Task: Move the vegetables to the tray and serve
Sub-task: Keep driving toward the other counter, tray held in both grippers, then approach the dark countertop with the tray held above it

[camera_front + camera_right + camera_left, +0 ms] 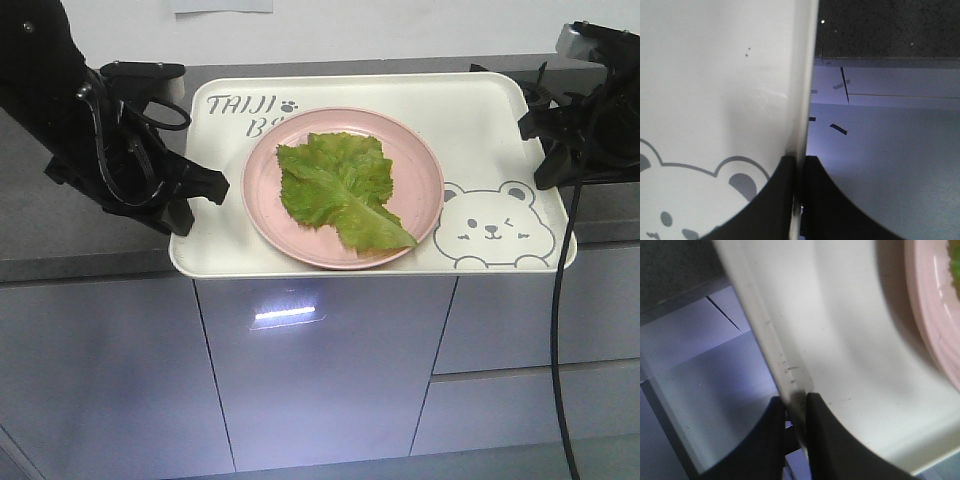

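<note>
Pinching the left rim of the tray point(480, 120), the left gripper point(796, 401) has its two black fingers closed on the thin cream edge, one on each face, as the left wrist view shows. In the front view that arm reaches in from the left above the dark grey countertop point(60, 225). Grey "TAIJI" lettering point(240, 104) sits in the tray's far left corner, partly hidden by the pink plate point(412, 168), which rests on the tray a little left of its middle. The lettuce leaf point(340, 190) lies flat on the plate within its rim, with its pale rib running toward the near right, where the leaf narrows to a tip close to the rim. Right of the plate, in the tray's near right corner, is the winking bear drawing point(492, 228). The right gripper point(797, 162) is clamped on the tray's right rim, fingers shut on either side of it just beside the bear's ear. The tray's near edge overhangs the grey cabinet fronts point(320, 370); it is held clear of the counter. A black cable point(560, 330) hangs down at the right.
</note>
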Controlling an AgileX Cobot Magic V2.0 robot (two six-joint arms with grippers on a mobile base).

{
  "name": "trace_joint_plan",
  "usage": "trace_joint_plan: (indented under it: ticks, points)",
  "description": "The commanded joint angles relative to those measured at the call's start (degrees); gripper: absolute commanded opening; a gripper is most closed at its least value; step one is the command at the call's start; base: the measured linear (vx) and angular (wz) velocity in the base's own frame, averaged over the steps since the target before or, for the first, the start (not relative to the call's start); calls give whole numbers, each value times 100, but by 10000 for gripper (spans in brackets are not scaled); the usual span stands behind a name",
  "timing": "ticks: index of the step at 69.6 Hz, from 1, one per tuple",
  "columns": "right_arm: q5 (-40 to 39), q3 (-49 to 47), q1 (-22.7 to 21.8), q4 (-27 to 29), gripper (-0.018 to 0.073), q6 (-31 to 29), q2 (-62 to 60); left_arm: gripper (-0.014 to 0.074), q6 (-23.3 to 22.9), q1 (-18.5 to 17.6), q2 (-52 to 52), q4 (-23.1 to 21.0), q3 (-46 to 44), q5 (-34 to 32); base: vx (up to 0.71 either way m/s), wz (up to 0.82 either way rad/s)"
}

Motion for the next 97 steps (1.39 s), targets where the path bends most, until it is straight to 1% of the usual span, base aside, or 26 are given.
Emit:
trace_joint_plan:
  ticks: [1,97]
  points:
    - [110,-154,28,424,-6,-80,-326,-6,163,-113,-304,-405,-169,-103,9,3]
    - [110,-154,28,424,-6,-80,-326,-6,163,-113,-304,-405,-169,-103,10,4]
